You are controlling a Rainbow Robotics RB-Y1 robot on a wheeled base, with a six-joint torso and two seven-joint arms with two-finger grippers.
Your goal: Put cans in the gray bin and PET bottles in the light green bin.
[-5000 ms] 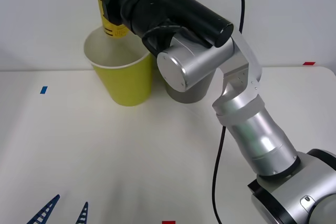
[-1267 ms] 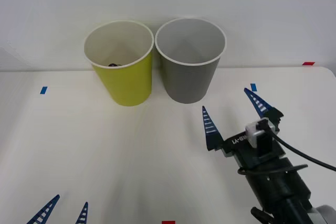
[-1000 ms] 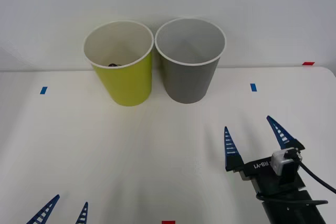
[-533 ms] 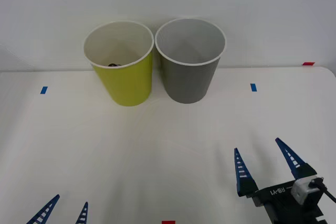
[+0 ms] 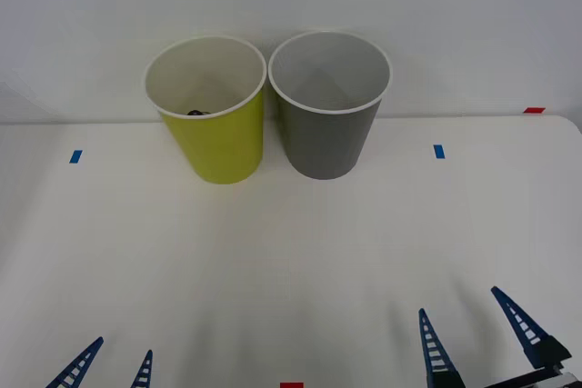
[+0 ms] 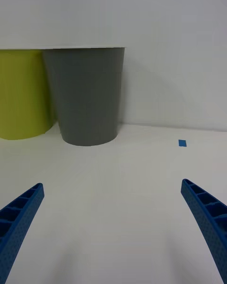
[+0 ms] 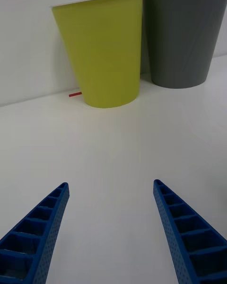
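The front view looks down at the table (image 5: 273, 270) from above; both wrist views sit low near its surface, facing the light green bin (image 7: 101, 52) and gray bin (image 6: 87, 94).

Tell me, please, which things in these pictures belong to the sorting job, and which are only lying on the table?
Belong to the job:
- light green bin, something dark at its bottom
- gray bin
- right end effector, open
- left end effector, open

Only lying about:
- blue tape marks
- red tape marks
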